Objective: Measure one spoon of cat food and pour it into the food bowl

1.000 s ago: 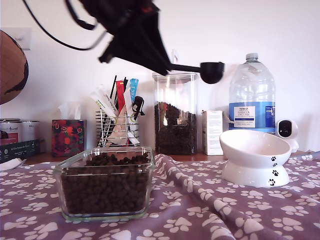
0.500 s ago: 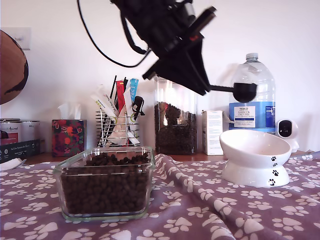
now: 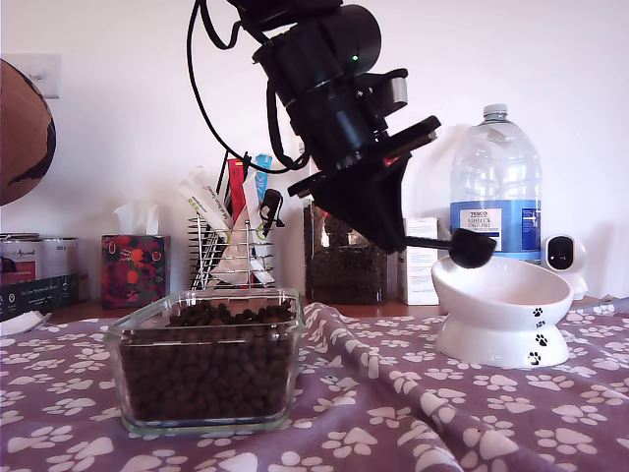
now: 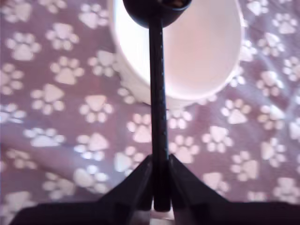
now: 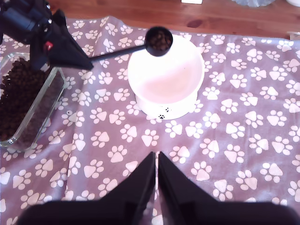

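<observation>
Black spoon [image 3: 470,248], one: handle clamped tight between the fingers of my first gripper [image 4: 161,164], cup upright over the rim of the bowl [image 3: 496,295], a little cat food [image 5: 160,42] inside. White bowl, one, on the paw-print cloth [image 3: 393,413] over the table [image 5: 187,18]. Glass dish [image 3: 116,339], one, heaped with more cat food, at the exterior view's left. My second gripper [image 5: 156,161]: fingers closed together, holding nothing, above the cloth.

Spoon [image 3: 469,248] lowered to the food bowl [image 3: 503,295]
My first claw [image 3: 397,239] has swung down toward the exterior view's right, carrying the cup over the rim.
</observation>
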Controlling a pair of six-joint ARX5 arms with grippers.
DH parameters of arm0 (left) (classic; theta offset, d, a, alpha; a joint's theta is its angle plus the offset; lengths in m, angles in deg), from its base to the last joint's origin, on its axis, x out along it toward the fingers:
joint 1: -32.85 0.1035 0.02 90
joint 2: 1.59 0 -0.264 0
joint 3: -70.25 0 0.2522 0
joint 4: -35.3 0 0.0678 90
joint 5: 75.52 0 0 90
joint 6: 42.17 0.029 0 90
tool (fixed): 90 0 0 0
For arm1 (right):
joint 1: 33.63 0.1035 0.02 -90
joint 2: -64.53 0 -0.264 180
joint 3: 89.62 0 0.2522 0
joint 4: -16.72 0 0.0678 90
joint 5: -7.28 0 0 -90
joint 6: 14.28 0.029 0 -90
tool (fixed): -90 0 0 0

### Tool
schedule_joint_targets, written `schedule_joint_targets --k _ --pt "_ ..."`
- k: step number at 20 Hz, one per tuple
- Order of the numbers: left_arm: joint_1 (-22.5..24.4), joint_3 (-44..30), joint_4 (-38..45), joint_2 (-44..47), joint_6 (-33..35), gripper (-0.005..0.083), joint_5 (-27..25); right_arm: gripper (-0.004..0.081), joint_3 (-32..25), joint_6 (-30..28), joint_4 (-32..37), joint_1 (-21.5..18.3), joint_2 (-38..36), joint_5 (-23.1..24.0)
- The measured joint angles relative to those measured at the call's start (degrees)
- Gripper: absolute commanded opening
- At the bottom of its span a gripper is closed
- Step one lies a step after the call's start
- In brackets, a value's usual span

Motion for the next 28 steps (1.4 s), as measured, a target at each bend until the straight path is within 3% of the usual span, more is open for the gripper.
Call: schedule_joint_targets --k 7,13,17,21,28 --pt "-3.63 0.02 2.19 0.00 9.94 -0.0024 -12.90 -0.0010 0.02 -0.94 -2.56 0.00 0.68 -0.15" --pt "-8.00 0.04 4.39 0.00 20.70 -0.0024 -26.80 -0.0010 0.04 0.04 -4.35 0.02 8.72 -0.13" --pt "-8.50 0.04 6.62 0.00 26.75 -0.0024 -33.94 -0.0010 0.07 0.07 -4.42 0.07 7.82 -0.46" --pt "-8.66 0.04 9.01 0.00 31.76 -0.0024 -38.66 -0.0010 0.07 0.11 -6.62 0.07 8.98 -2.78" --pt "-12.46 0.04 11.56 0.00 40.79 -0.0024 -43.87 -0.0010 0.07 0.24 -6.49 0.07 12.94 -2.84"
